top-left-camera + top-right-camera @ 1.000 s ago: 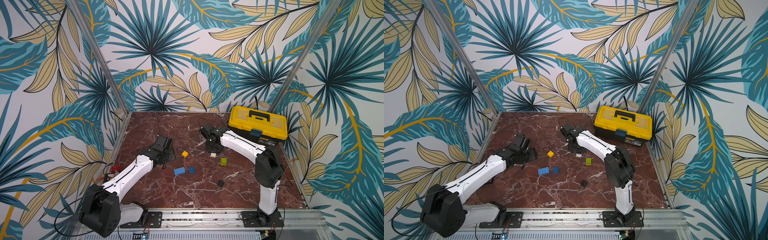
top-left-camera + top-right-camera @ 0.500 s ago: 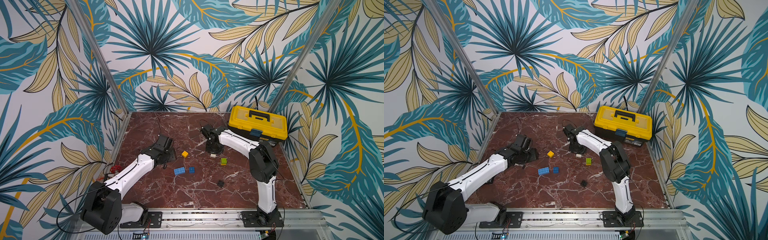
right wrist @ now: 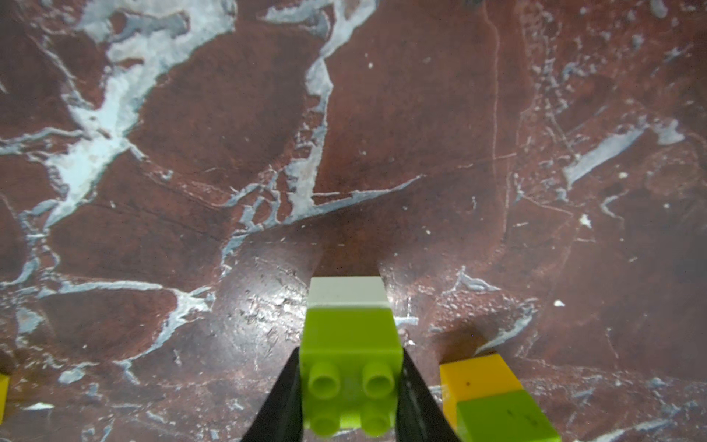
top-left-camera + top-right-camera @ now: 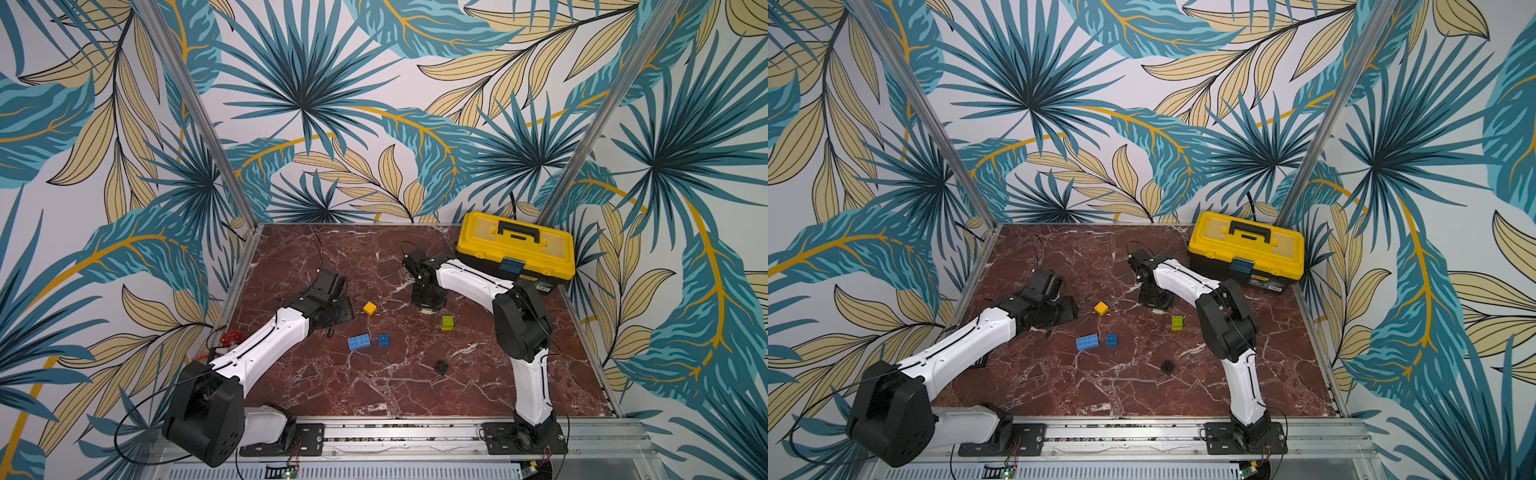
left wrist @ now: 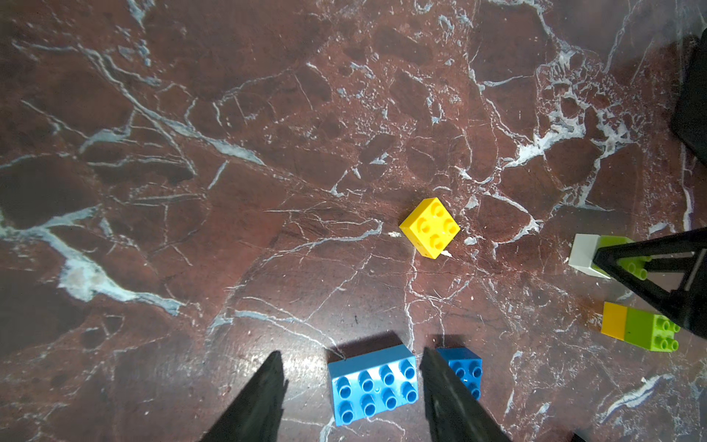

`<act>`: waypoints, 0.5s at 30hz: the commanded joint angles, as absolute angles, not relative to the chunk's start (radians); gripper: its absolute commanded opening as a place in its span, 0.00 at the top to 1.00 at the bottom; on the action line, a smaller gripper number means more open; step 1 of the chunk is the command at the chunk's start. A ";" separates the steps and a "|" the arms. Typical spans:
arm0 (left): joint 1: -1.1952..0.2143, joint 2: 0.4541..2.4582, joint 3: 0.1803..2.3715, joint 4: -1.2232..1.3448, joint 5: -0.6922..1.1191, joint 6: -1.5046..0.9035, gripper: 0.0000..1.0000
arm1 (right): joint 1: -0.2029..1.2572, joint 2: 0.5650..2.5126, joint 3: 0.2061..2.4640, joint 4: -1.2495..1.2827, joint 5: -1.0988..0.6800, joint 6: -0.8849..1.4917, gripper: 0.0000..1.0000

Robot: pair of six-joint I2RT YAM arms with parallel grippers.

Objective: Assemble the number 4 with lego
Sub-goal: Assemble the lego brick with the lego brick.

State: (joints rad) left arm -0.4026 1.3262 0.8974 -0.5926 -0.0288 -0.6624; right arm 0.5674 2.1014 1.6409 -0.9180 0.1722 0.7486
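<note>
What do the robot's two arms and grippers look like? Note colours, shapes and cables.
Both arms, the left arm and the right arm, have white rounded links joined by bulky black joints, on black base plates. Thin black cables run along the links and loop loosely. The left gripper and right gripper have black, tapering, wedge-shaped fingers.
</note>
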 commanded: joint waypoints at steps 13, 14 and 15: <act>-0.394 1.306 0.912 -0.601 -0.041 -0.657 0.40 | 0.533 2.345 1.661 -1.062 0.083 0.703 0.76; -0.393 1.303 0.913 -0.601 -0.042 -0.657 0.40 | 0.533 2.357 1.657 -1.061 0.084 0.702 0.76; -0.392 1.301 0.915 -0.603 -0.041 -0.656 0.40 | 0.534 2.366 1.654 -1.059 0.088 0.700 0.76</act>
